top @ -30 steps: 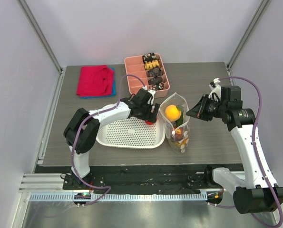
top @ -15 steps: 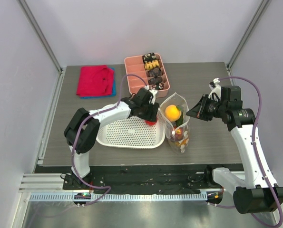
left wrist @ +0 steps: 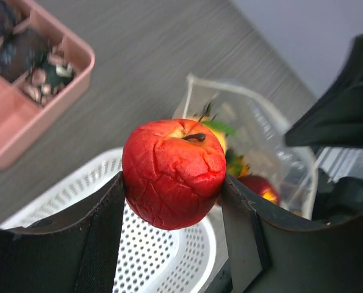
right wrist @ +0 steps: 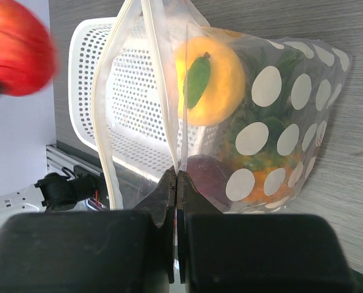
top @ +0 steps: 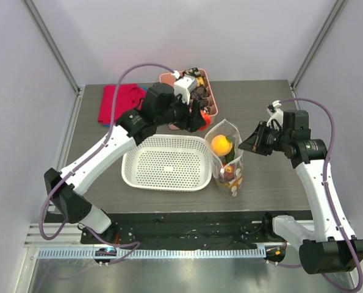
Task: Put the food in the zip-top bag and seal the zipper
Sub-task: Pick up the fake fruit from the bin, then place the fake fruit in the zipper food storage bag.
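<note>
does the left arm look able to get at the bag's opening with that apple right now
Likely yes: the left hand holds the red apple near the bag, whose top looks held open by the right hand pinching its edge; nothing sits between.

Zip-top bag (top: 227, 162) stands right of basket (top: 132, 176), tray (left wrist: 16, 131) behind

I work at a table (top: 273, 97) with a grey wood-grain top, closed in on three sides by plain, pale lilac-white panels: a back wall (top: 187, 36), a left wall (top: 16, 134) and a right wall (top: 355, 91). Slanting aluminium posts (top: 53, 46) run up the two back corners. Along the near edge lies a black strip (top: 187, 229), then a slotted metal rail (top: 187, 252). Below that is a brushed metal surface (top: 187, 278), perhaps the floor. The light is soft and even, and shadows are faint.
</note>
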Controlling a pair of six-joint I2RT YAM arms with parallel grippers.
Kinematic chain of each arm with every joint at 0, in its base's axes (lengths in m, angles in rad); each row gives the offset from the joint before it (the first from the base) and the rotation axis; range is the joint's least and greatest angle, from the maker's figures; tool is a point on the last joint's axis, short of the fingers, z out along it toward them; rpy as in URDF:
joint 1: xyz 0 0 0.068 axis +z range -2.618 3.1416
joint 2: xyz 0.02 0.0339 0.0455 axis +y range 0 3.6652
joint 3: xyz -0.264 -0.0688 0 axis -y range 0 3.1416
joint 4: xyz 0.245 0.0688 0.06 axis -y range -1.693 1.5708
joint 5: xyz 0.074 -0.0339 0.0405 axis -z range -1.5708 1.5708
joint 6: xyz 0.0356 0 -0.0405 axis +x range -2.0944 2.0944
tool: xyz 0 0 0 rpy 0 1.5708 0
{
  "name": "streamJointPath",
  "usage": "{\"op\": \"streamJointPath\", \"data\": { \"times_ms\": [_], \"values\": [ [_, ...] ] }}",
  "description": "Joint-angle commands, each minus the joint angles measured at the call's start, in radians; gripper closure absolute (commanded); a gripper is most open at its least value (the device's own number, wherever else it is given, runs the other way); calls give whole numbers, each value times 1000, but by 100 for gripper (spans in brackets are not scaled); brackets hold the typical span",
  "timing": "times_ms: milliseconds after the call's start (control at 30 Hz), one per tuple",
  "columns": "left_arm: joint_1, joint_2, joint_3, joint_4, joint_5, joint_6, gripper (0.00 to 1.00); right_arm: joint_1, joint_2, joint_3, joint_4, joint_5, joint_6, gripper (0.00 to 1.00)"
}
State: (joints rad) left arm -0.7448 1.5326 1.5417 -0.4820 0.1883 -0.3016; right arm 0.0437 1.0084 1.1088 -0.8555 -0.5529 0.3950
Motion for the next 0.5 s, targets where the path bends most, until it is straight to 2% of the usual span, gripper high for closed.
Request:
{"op": "streamJointPath", "data": {
  "times_ms": [0,167,467],
  "values": [
    [-22,56,139,-27,74,-4,48,-2,-10,8,1,-21,-12,99],
    [-86,168,253,-47,114,-37,49,-4,-13,16,-1,-18,-13,99],
    [-211,290,219,-89,94,-34,49,-4,-27,34,-17,-13,-28,99]
  ]
}}
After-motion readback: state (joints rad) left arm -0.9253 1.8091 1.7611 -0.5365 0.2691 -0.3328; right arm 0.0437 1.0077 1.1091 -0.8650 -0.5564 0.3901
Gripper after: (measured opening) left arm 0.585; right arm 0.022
